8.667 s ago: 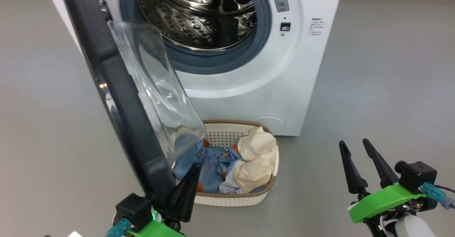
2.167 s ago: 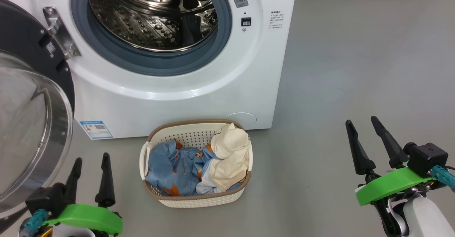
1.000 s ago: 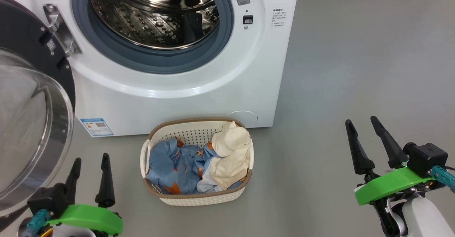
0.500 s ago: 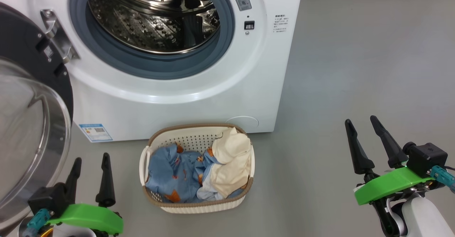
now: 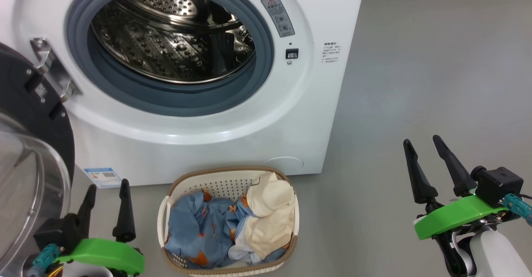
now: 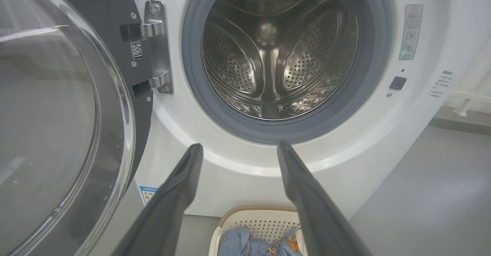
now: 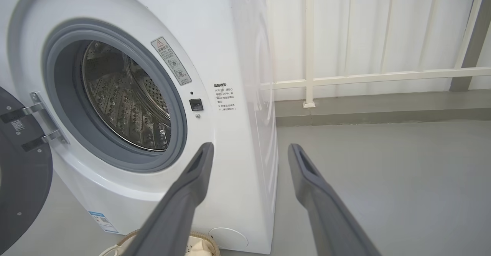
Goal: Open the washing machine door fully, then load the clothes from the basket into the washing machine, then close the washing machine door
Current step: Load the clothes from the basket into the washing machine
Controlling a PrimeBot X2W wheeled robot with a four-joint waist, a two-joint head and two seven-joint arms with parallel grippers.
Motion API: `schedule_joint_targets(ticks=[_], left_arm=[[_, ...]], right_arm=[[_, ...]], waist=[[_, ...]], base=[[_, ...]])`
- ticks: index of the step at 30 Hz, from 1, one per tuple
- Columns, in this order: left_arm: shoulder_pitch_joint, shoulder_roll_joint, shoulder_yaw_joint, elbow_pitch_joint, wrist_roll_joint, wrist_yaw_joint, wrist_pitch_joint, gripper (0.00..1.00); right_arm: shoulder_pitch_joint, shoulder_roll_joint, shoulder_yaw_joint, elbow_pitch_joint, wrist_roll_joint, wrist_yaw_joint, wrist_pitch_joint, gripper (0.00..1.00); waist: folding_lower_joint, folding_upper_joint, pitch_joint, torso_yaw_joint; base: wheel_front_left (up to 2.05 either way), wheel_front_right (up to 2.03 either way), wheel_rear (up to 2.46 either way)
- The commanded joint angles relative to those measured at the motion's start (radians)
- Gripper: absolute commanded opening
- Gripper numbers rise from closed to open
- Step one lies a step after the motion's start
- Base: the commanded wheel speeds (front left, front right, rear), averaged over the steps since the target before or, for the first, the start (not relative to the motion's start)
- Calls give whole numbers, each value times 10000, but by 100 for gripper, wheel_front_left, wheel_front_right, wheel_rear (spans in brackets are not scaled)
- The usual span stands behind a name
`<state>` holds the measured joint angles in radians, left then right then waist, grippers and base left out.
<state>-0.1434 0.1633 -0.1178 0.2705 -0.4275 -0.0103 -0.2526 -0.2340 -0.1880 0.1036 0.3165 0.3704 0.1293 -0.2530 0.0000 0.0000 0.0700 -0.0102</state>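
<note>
Door: washing machine door (image 5: 29,165) now swung wide left, clear of the basket (image 5: 226,173).
Grippers: my left gripper (image 5: 107,185) and right gripper (image 5: 421,140) stand spread apart, empty.
Load: clothes (image 5: 232,227) lie in the basket, on the floor just before the washing machine (image 5: 232,119).
Next: loading, I judge.

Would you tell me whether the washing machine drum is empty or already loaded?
Empty: the drum shows bare perforated steel, and the clothes lie in the basket.

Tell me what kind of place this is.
Likely a laundry area, perhaps a bare test room: a white front-loading washing machine stands on a grey floor, a basket of clothes sits before it, and a white railing runs nearby.
</note>
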Motion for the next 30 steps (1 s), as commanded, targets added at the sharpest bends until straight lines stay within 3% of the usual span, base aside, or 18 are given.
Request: schedule_joint_targets(ticks=[1, 12, 30], left_arm=[[-392, 181, 331, -149, 55, -12, -91, 100], [-393, 128, 360, -206, -21, -97, -91, 100], [-406, 122, 310, -120, 67, -115, -91, 100]], right_arm=[[-86, -5, 183, -241, -84, 14, -88, 100], [-82, -30, 267, -213, -15, 14, -88, 100], [-126, -96, 403, -150, 19, 14, -88, 100]], waist=[[0, 0, -2, 4], [0, 0, -11, 28], [0, 0, -19, 30]], base=[[114, -114, 0], [92, -92, 0], [3, -3, 0]])
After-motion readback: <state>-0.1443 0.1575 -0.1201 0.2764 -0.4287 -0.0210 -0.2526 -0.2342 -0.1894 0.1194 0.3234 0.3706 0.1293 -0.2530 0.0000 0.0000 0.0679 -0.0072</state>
